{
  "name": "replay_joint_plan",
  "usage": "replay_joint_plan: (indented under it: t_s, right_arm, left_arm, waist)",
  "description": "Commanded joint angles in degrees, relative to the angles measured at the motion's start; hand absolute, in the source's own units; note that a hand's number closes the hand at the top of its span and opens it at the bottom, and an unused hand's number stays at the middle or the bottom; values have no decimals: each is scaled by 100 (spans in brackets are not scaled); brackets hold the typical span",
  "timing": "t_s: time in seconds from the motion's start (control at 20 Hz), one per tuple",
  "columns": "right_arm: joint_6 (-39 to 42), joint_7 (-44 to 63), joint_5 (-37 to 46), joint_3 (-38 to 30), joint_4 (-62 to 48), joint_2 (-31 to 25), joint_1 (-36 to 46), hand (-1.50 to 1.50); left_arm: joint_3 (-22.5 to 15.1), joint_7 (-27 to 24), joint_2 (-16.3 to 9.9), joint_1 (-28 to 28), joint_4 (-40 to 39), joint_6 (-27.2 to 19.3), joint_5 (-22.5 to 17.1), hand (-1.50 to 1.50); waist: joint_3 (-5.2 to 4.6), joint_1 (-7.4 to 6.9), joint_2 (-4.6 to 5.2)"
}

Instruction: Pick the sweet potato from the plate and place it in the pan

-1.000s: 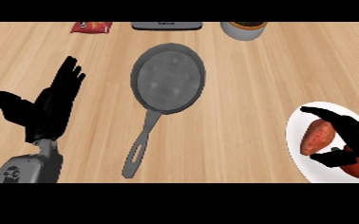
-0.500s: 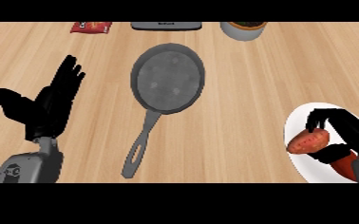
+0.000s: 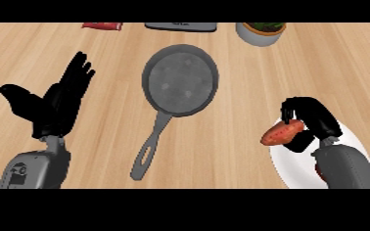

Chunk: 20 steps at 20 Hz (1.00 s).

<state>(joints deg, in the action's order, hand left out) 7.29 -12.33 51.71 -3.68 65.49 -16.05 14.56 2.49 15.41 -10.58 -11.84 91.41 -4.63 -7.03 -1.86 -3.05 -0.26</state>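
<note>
So my right hand (image 3: pixel 309 119) has its fingers curled around the sweet potato (image 3: pixel 283 132), holding it over the left edge of the white plate (image 3: pixel 295 170). The pan (image 3: pixel 180 81) sits well apart to the left, handle pointing toward me. My left hand (image 3: pixel 56 103) rests open at the left, fingers up.

Orange sweet potato (image 3: pixel 283 132) hangs tilted at the white plate's (image 3: pixel 289 170) left edge; grey pan (image 3: pixel 180 82) lies empty, handle toward the near edge.
</note>
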Motion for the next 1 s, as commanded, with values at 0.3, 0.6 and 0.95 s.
replay_joint_plan:
  t_s: [0.3,0.6,0.95]
  right_arm:
    - [-709,3191,1678,896,336,1576,1579,150]
    - [-655,5130,2609,1471,416,1598,2945,150]
    - [-83,7517,2704,2032,-14,1603,4417,150]
  left_arm:
    - [-256,59,41,-136,-79,172,40,0]
    - [-342,38,65,-196,-186,251,48,0]
    - [-538,33,206,-375,-278,287,94,0]
  waist:
    - [47,-568,-59]
    - [78,-735,-61]
    - [124,-966,50]
